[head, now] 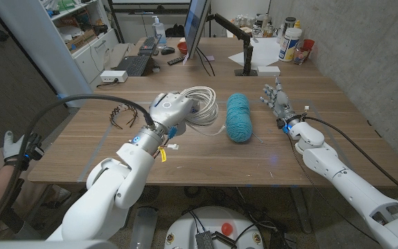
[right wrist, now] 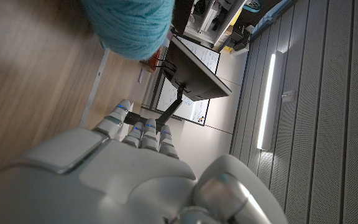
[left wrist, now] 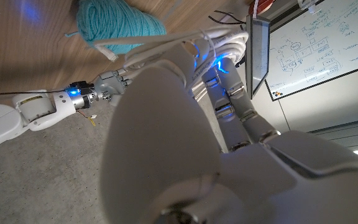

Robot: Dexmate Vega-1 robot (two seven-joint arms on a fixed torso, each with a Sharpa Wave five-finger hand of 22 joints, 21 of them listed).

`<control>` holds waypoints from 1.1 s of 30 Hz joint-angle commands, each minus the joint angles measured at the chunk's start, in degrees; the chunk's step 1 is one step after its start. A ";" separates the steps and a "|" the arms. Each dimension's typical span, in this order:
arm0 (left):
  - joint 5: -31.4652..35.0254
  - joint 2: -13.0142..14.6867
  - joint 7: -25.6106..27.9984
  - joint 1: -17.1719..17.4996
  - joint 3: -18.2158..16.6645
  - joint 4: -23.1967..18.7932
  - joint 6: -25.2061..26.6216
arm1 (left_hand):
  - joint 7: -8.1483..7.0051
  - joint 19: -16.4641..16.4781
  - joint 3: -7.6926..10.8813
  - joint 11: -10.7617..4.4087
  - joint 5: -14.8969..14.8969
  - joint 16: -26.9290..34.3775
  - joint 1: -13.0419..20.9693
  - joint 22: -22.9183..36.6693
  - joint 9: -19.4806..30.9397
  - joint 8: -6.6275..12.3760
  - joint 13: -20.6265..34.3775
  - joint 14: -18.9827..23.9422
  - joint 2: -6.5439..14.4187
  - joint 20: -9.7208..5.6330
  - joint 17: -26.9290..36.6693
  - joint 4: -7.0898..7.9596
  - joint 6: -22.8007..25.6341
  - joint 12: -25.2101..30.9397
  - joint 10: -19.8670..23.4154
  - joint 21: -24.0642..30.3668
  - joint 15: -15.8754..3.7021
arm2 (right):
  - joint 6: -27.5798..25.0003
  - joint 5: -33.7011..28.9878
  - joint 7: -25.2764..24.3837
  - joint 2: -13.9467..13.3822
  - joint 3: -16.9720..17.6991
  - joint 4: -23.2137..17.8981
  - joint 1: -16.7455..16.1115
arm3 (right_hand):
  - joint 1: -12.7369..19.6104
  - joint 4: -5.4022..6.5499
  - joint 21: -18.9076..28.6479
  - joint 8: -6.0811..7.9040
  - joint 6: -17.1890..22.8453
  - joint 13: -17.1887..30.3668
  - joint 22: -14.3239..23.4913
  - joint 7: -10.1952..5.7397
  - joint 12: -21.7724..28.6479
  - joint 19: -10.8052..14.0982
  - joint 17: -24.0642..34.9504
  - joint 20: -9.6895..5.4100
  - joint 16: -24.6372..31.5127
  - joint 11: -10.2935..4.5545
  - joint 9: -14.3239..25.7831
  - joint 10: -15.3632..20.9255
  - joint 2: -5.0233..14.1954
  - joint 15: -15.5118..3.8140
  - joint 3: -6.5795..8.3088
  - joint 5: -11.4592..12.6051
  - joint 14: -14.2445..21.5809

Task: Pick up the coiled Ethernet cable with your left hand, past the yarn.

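Note:
The white coiled Ethernet cable (head: 200,105) is held up above mid-table, just left of the teal yarn ball (head: 239,117). My left hand (head: 170,109) is on the coil's near-left side and grips its strands; the coil is off the wood. In the left wrist view the cable's loops (left wrist: 219,38) run across the fingers of my left hand (left wrist: 166,130), with the yarn (left wrist: 120,22) beyond. My right hand (head: 276,101) stands upright right of the yarn, fingers apart, holding nothing. The right wrist view has that hand (right wrist: 135,155) with the yarn (right wrist: 129,22) ahead.
A black wire tangle (head: 123,114) lies left of the coil. Further back stand a monitor (head: 195,28), a keyboard (head: 133,66), a white box (head: 112,77), a monitor-arm base (head: 247,61) and bottles (head: 290,41). A person's gloved hand (head: 16,149) is at the left edge.

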 commanded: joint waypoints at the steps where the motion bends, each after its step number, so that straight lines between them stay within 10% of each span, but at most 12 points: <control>1: 0.77 -0.85 0.38 0.63 -0.68 -0.40 -0.36 | -0.10 0.02 3.30 0.09 0.06 0.23 0.15 -0.01 0.04 0.33 0.20 7.13 0.26 -2.04 24.97 2.56 0.47 0.27 0.51 0.40 -9.47 | -0.10 0.00 -0.10 -0.05 0.04 -0.12 -0.06 | 0.24 0.19 0.44 0.21 -0.29 -0.06 0.11 0.29 0.48 -0.29 0.11 -0.16 0.38 0.21 0.13 -0.08 2.69 -0.03 -0.37 0.29 -0.55; 33: 1.17 -2.82 3.89 1.68 -2.47 -1.04 -1.09 | -0.08 -0.38 3.85 0.06 -0.06 0.15 -0.02 -1.15 0.03 0.44 -0.13 7.26 0.12 -2.06 25.60 2.59 0.51 0.23 0.47 1.53 -9.45 | -0.05 -0.01 -0.06 -0.11 0.05 -0.17 -0.12 | 0.24 0.19 0.44 0.21 -0.28 -0.06 0.11 0.34 0.49 -0.29 0.11 -0.13 0.38 0.26 0.13 -0.10 2.69 0.03 -0.41 0.30 -0.58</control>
